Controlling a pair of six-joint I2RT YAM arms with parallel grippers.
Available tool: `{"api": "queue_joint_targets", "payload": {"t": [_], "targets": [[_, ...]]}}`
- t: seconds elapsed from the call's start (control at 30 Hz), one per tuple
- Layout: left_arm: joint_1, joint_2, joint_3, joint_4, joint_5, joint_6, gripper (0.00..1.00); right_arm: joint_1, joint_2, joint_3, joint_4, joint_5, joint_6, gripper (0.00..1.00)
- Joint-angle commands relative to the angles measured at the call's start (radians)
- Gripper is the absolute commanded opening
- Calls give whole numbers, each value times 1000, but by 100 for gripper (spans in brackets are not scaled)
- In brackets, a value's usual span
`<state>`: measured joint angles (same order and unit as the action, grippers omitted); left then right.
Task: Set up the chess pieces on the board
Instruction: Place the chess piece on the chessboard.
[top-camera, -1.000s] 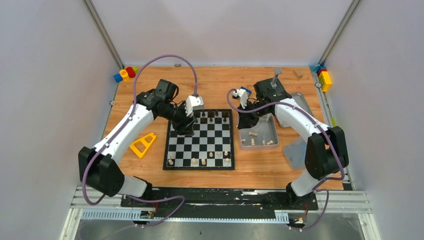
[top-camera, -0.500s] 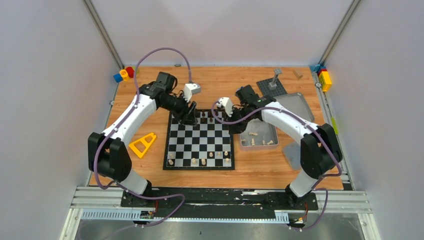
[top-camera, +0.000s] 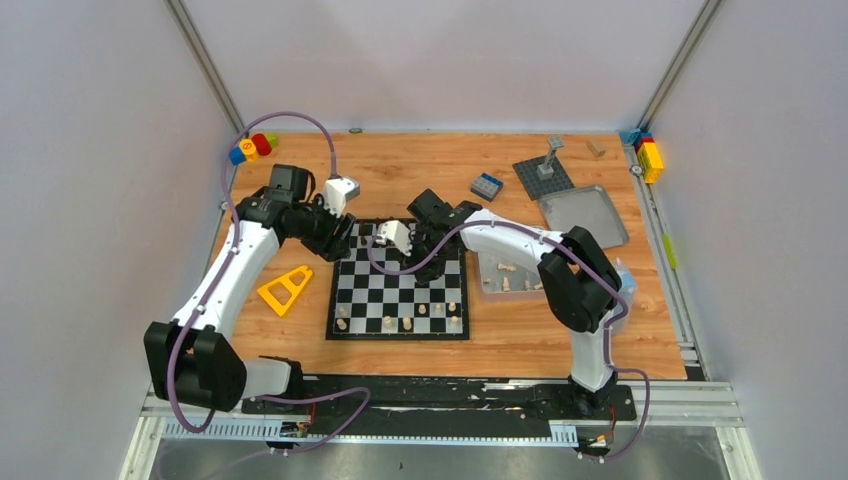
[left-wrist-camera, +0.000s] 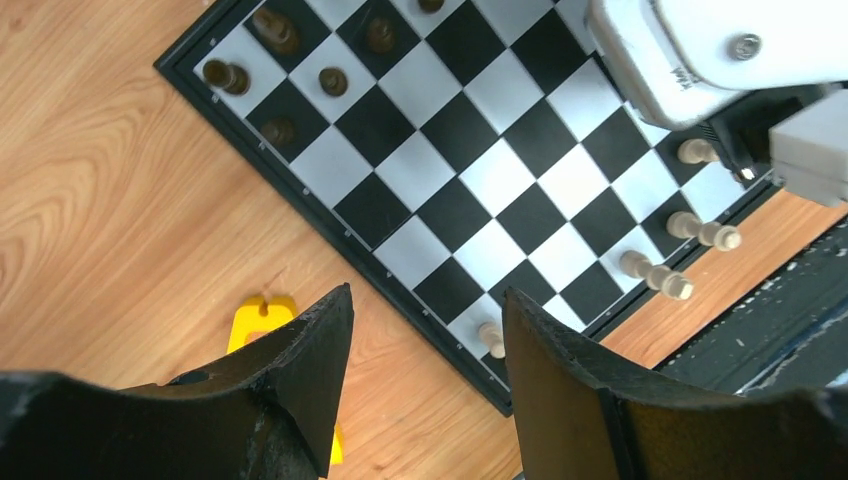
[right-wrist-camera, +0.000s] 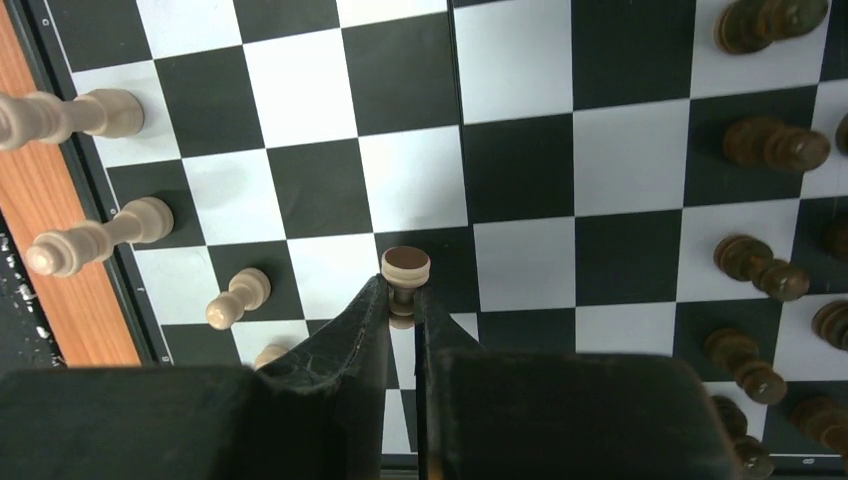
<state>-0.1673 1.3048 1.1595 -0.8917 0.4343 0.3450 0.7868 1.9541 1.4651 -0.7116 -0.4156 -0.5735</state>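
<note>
Currently right end effector (right-wrist-camera: 402, 300) pinches one pale piece (right-wrist-camera: 405, 265); left end effector (left-wrist-camera: 427, 295) spread.

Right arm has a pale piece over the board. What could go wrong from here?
1. The right gripper pinches the piece only at its fingertips; it might slip or land tipped.
2. Other pale pieces stand close by; the fingers may knock them on the way down.
3. The left gripper hangs open at the board edge, near the right arm; the arms could clash.
</note>
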Motion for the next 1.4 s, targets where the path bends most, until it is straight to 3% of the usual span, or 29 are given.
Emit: {"api": "queue_joint_targets", "payload": {"t": [0.0,0.3,0.53,0.73,0.97,1.2,1.37], "targets": [[3,-34,-43,40,-104,0,64,24,12,66,34,67,-35,5],[3,11,-66,76,-113,0,65,53,28,55,38,108,-52,12],[3,80,-48,87,-41,-4,64,60,8,51,55,95,-37,10],[3,217,36,41,212,-52,63,59,-74,37,105,67,20,9],[2,428,237,-116,517,-83,59,48,-192,-52,266,65,124,11],[-3,565,325,-158,684,-130,57,46,-213,-49,322,90,190,12],[-24,592,336,-160,724,-143,57,45,-194,-29,322,99,209,12]]}}
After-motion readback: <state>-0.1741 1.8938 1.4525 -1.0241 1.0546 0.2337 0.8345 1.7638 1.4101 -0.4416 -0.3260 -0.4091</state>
